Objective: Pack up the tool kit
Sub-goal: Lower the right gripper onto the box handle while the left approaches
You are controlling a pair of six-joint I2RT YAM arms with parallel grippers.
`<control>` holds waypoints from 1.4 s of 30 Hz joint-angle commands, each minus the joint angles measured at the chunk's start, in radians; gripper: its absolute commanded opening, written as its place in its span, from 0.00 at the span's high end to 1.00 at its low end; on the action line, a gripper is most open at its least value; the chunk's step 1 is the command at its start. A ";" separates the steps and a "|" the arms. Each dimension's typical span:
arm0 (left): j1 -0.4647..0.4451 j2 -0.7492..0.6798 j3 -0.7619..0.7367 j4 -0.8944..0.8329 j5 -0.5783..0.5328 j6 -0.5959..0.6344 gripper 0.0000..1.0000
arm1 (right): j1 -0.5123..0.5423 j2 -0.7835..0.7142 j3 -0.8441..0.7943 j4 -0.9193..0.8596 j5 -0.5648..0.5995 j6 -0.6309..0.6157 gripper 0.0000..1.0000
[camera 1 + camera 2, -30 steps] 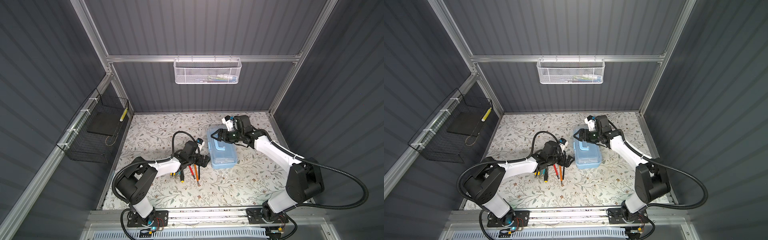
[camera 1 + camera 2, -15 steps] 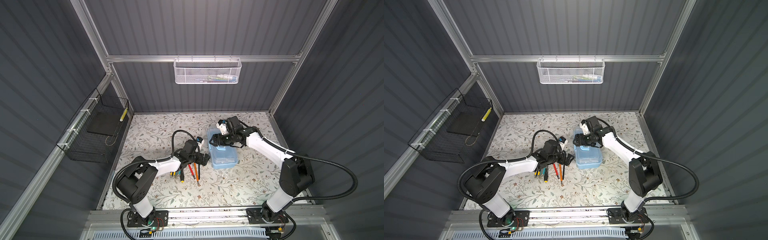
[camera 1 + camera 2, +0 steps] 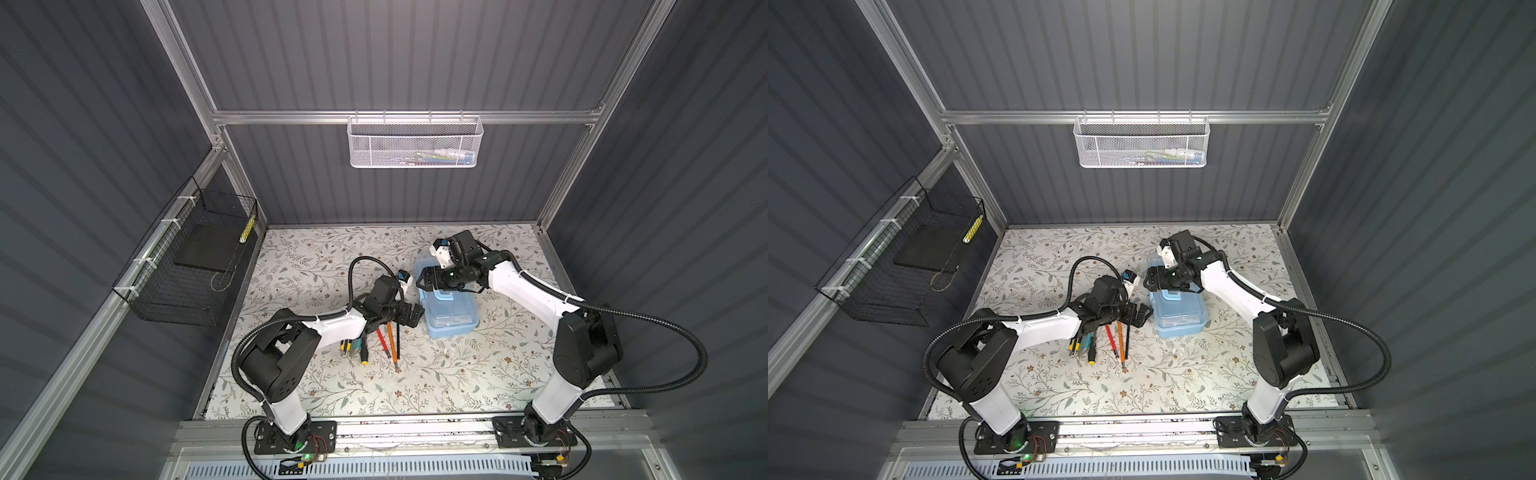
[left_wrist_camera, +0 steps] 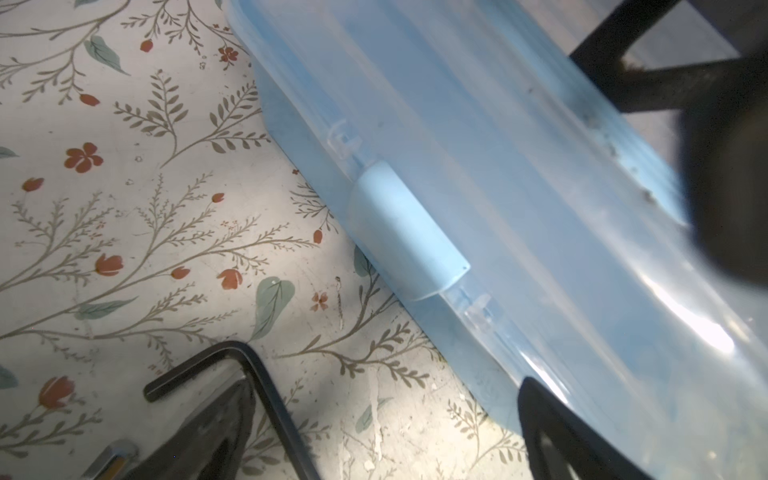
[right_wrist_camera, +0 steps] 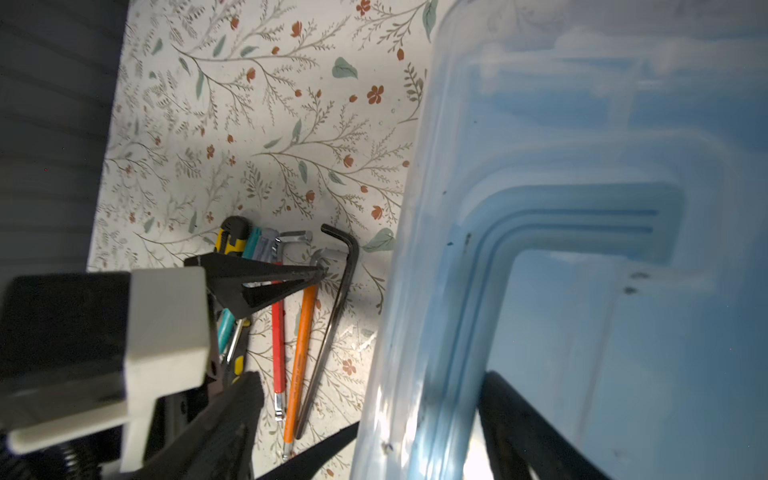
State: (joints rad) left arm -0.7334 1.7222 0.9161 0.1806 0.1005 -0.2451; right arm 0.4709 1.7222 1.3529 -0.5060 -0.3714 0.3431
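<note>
blk basket (image 3: pixel 183 286): on L wall, off the bench.
tools (image 3: pixel 388 336): bunched mid-bench, part under L arm, just L of kit.
L claw (image 3: pixel 417 316): spread wide, low, tips beside kit's L side.
wht basket (image 3: pixel 415 145): on back wall rail.
R claw (image 3: pixel 420 279): spread over kit's far L edge, pinching nothing.
kit (image 3: pixel 451 316): mid-bench, lid down.
bench (image 3: pixel 519 374): floral; R side, front edge open.

Tool kit (image 3: pixel 451 316) partly under right arm (image 3: pixel 519 286); white mesh basket (image 3: pixel 374 145) contents indistinct.

Loose tools (image 3: pixel 390 340) just beside tool kit (image 3: pixel 451 316), perhaps touching.
</note>
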 commanded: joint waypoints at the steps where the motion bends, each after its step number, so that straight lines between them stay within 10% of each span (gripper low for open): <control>1: -0.017 0.027 0.032 0.008 0.035 -0.003 0.00 | -0.016 0.009 -0.067 0.045 -0.226 0.069 0.18; 11: -0.026 0.043 0.043 0.010 0.038 -0.002 0.00 | -0.150 -0.097 -0.204 0.361 -0.559 0.242 0.22; 24: -0.026 0.001 0.015 0.033 0.036 -0.013 0.00 | -0.251 -0.128 -0.289 0.549 -0.667 0.365 0.37; 35: -0.026 -0.009 0.026 -0.006 0.015 -0.004 0.00 | -0.176 -0.211 -0.101 0.010 -0.200 -0.099 0.30; 42: -0.025 -0.055 0.014 -0.058 -0.053 -0.006 0.00 | 0.004 -0.200 -0.002 -0.178 0.303 -0.287 0.28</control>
State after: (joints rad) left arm -0.7532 1.7218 0.9230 0.1570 0.0887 -0.2481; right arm 0.4389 1.5002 1.3209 -0.5423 -0.3412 0.1745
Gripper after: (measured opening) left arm 0.996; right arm 0.724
